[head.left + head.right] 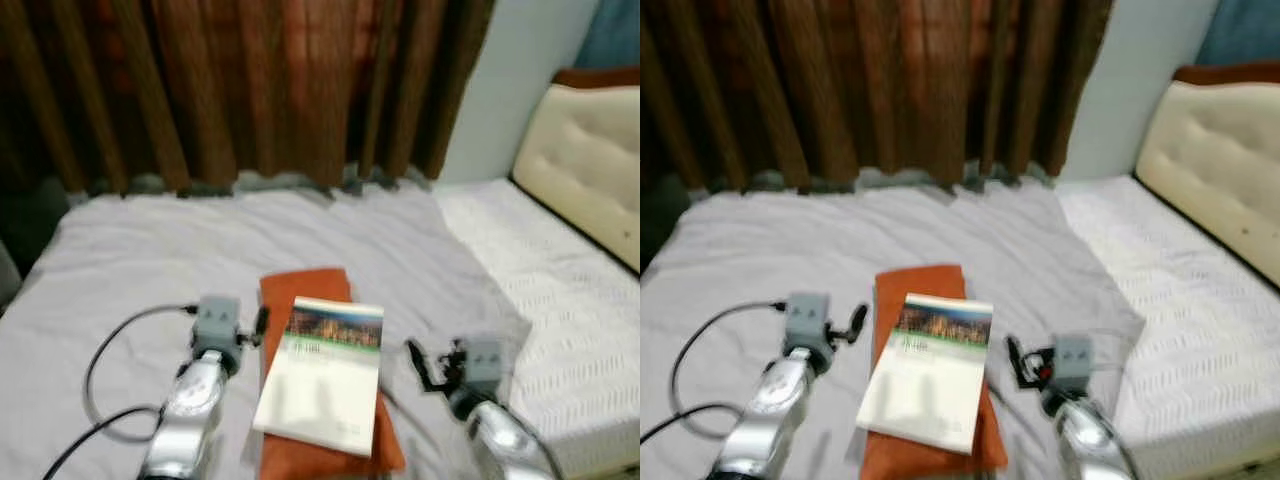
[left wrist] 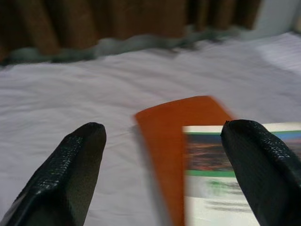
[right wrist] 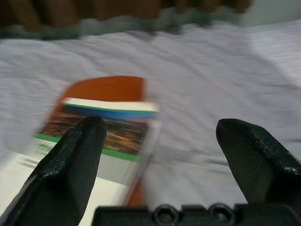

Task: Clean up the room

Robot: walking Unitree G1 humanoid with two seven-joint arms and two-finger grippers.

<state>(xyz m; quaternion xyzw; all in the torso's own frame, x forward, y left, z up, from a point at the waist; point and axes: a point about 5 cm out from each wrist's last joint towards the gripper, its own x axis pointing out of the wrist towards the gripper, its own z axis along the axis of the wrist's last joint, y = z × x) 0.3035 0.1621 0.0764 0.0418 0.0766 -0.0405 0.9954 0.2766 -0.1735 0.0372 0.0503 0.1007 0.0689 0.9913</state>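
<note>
The left claw [image 2: 162, 174] reaches out over a bed [image 2: 94, 94] covered in a pale grey sheet, its two black textured fingers [image 2: 66, 179] spread wide apart with nothing between them. Beyond the fingertips lies an orange folded cloth, flat on the sheet. A white book [image 2: 211, 197] with a green band and a dark picture on its cover rests on top of it, partly hidden by one finger. Brown curtains [image 2: 117, 19] hang along the far edge of the bed. The book looks blurred.
</note>
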